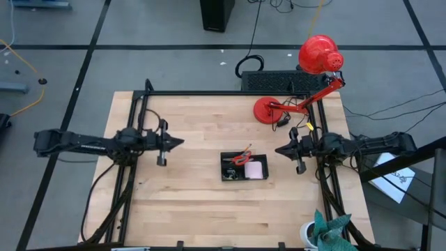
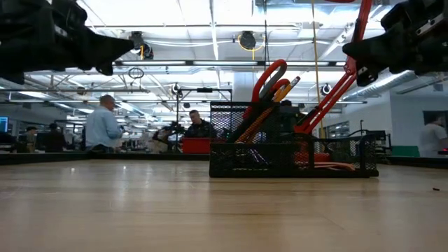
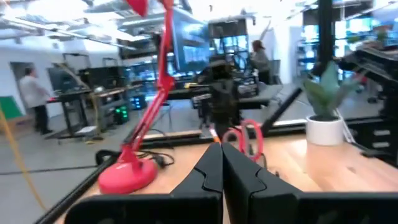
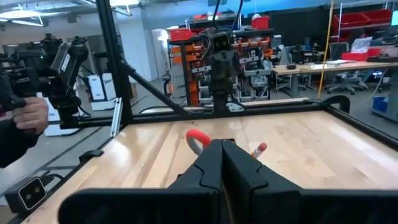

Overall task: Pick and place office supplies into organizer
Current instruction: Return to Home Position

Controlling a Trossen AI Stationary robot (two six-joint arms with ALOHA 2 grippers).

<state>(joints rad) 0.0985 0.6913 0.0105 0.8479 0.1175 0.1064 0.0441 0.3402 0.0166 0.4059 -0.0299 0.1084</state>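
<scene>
Black organizer [image 1: 228, 171] near the middle of the wooden surface [image 1: 188, 202], red-handled scissors [image 1: 242, 158] and pink sticky-note pad [image 1: 256, 170] inside it, left hand [image 1: 180, 143] and right hand [image 1: 279, 149] raised at either side, clear of it, each with fingers pressed together and empty

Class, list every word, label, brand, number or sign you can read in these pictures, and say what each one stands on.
No text can be read in any view.
Dark marks on the white sheet at the high view's right: too small to read.
The organizer, scissors, red lamp, left claw and right claw, both parked apart from the organizer: no lettering shows.
</scene>
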